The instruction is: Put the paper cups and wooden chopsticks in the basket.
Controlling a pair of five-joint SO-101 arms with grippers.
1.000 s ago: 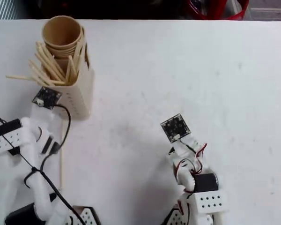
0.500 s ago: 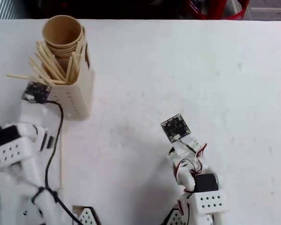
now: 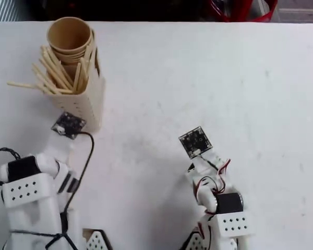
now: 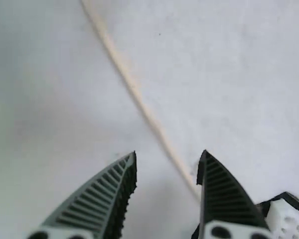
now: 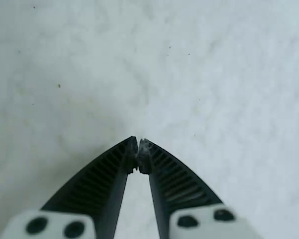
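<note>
A cream perforated basket [image 3: 89,101] stands at the far left of the table. It holds stacked paper cups [image 3: 69,36] and a bundle of wooden chopsticks [image 3: 52,78] that fan out over its rim. One loose chopstick [image 4: 124,74] lies flat on the white table. My left gripper [image 4: 168,153] is open just above it, and the stick runs between the fingertips, close to one finger [image 4: 214,184]. The left arm [image 3: 31,187] sits in front of the basket. My right gripper [image 5: 138,144] is shut on nothing and points down at bare table. The right arm [image 3: 219,200] is at the near centre.
The white table [image 3: 224,78] stretches wide to the right of the basket. A dark strip and a red object [image 3: 240,10] lie beyond the far edge. A black cable [image 3: 86,156] loops off the left wrist.
The left wrist has pulled back from the basket's side toward the near edge and a little right, now covering the loose chopstick. The right arm has not moved.
</note>
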